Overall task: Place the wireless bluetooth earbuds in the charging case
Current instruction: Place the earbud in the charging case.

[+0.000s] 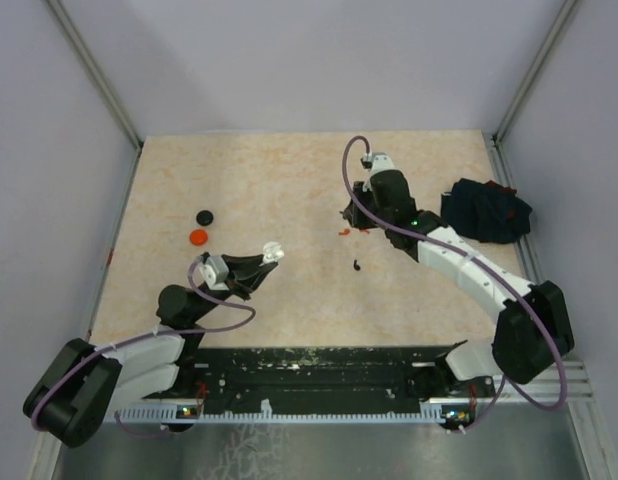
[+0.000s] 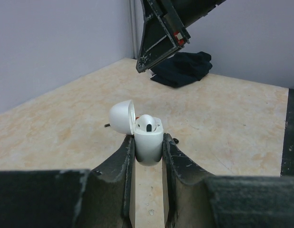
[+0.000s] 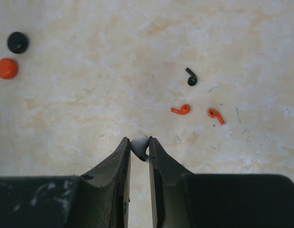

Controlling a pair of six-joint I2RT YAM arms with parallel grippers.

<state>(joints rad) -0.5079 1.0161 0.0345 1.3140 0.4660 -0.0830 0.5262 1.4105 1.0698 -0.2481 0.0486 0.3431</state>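
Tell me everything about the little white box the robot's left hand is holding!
The white case is a small, smooth, glossy box with rounded corners that looks like plastic. Its domed lid is flipped open to one side on a hinge. A white earbud with a dark spot sits inside. The case stands upright and seems held in the air, pinched at its lower sides between the two black fingers of the left gripper. Nothing else touches it.

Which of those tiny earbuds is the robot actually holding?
The white earbud, pinched in the right end effector; the black earbud and two orange earbuds lie loose on the table.
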